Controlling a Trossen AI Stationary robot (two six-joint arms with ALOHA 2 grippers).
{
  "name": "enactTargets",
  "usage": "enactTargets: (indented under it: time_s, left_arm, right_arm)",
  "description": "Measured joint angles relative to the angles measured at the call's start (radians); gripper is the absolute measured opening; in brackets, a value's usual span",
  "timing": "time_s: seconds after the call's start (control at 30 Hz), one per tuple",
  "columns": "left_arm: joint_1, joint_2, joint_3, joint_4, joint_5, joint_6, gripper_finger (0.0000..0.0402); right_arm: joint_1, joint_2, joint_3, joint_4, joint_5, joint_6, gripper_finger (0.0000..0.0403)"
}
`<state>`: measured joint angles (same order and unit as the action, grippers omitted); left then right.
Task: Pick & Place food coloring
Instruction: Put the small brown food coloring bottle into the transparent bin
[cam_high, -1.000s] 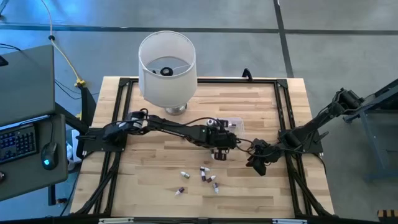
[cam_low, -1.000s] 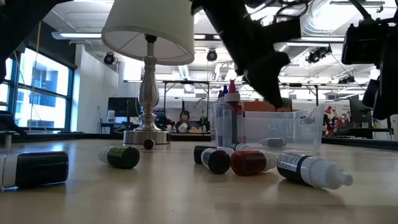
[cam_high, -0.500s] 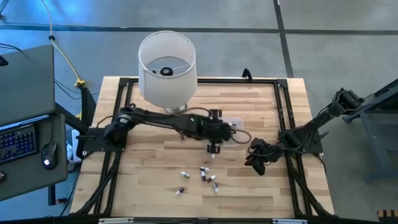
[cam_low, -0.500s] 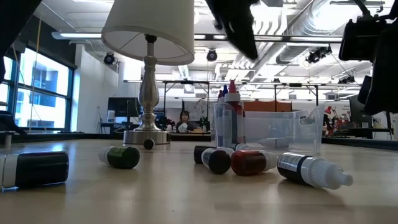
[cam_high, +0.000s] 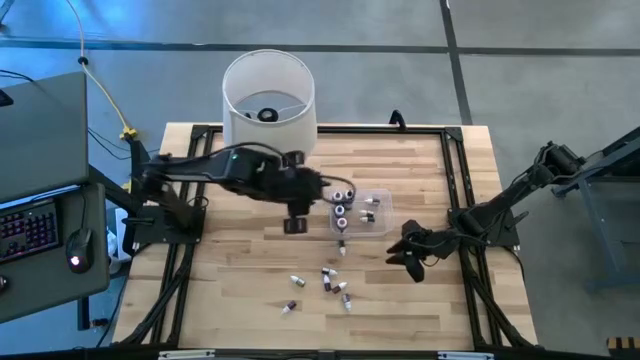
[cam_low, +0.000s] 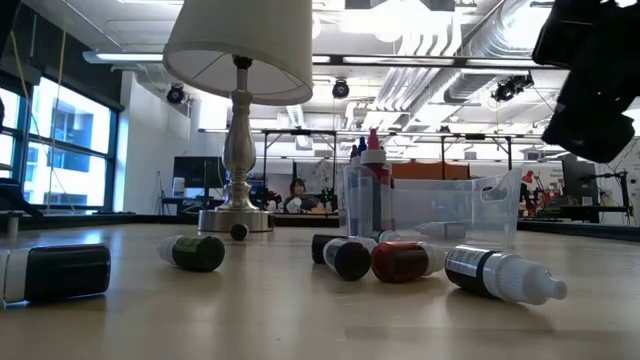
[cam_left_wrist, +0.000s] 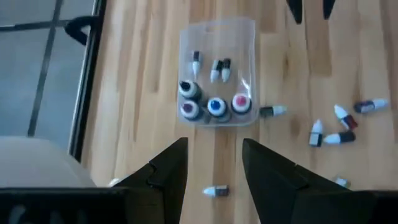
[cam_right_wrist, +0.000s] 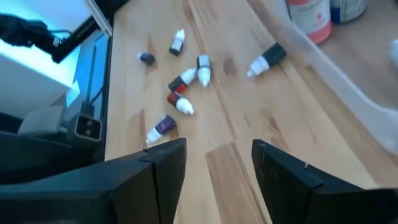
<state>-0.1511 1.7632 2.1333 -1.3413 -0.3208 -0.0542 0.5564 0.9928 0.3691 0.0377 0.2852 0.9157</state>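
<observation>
Several tiny food coloring bottles lie on their sides on the wood in a loose cluster (cam_high: 330, 285) (cam_right_wrist: 183, 93) (cam_low: 400, 262), and one more (cam_high: 341, 248) (cam_left_wrist: 272, 111) lies just beside the clear tub. More bottles stand and lie inside the tub (cam_high: 362, 210) (cam_left_wrist: 217, 68). My left gripper (cam_high: 295, 222) (cam_left_wrist: 214, 146) hovers open, left of the tub and apart from it. My right gripper (cam_high: 412, 262) (cam_right_wrist: 217, 146) is open to the right of the loose cluster, with its fingers pointing toward it.
A big white lampshade on a metal lamp (cam_high: 268, 108) (cam_low: 240, 60) stands at the far left of the table. Black frame rails (cam_high: 460, 200) run along the table's edges. Bare wood lies between the tub and the loose bottles, and to the left of them.
My left gripper has risen from beside the tub and drawn back toward the table's left and far side, the arm folding up. The bottles and the tub have stayed where they were.
</observation>
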Motion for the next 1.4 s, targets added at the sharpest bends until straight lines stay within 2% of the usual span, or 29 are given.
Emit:
enactTargets:
  time_s: [0.07, 0.2, 0.4, 0.5, 0.57, 0.73, 0.93, 1.1, 1.3, 1.4]
  left_arm:
    - [-0.015, -0.071, -0.126, 0.007, -0.006, -0.037, 0.0149]
    - [-0.046, -0.232, -0.484, 0.236, -0.005, -0.082, 0.0149]
    - [-0.059, -0.428, -1.054, 0.754, 0.062, -0.128, 0.0149]
    - [-0.058, -0.466, -1.25, 1.018, 0.054, -0.213, 0.0149]
    - [-0.058, -0.466, -1.344, 1.085, 0.018, -0.262, 0.0149]
    - [-0.037, -0.441, -1.444, 1.153, -0.012, -0.433, 0.0149]
    - [0.009, -0.394, -1.452, 1.192, -0.049, -0.534, 0.0149]
    - [0.008, -0.321, -1.453, 1.271, -0.075, -0.555, 0.0149]
    - [0.008, -0.258, -1.452, 1.29, -0.108, -0.562, 0.0149]
    - [0.008, -0.243, -1.453, 1.289, -0.14, -0.629, 0.0149]
  right_arm:
    - [0.0, 0.0, 0.0, 0.011, 0.019, 0.0, 0.0176]
    - [0.0, 0.0, 0.0, 0.011, 0.053, 0.0, 0.0176]
    - [0.0, 0.0, 0.0, 0.019, 0.108, 0.0, 0.0176]
    - [0.0, 0.0, 0.0, 0.02, 0.153, 0.0, 0.0176]
    - [-0.001, 0.0, 0.0, 0.021, 0.162, 0.0, 0.0176]
    - [0.0, 0.0, 0.0, 0.029, 0.158, 0.0, 0.0176]
    - [0.0, 0.0, 0.0, 0.031, 0.154, -0.001, 0.0176]
    - [0.0, 0.0, 0.0, 0.035, 0.151, -0.002, 0.0176]
    - [0.0, 0.0, 0.0, 0.036, 0.15, -0.065, 0.0176]
    - [0.0, 0.0, 0.0, 0.039, 0.146, -0.071, 0.0176]
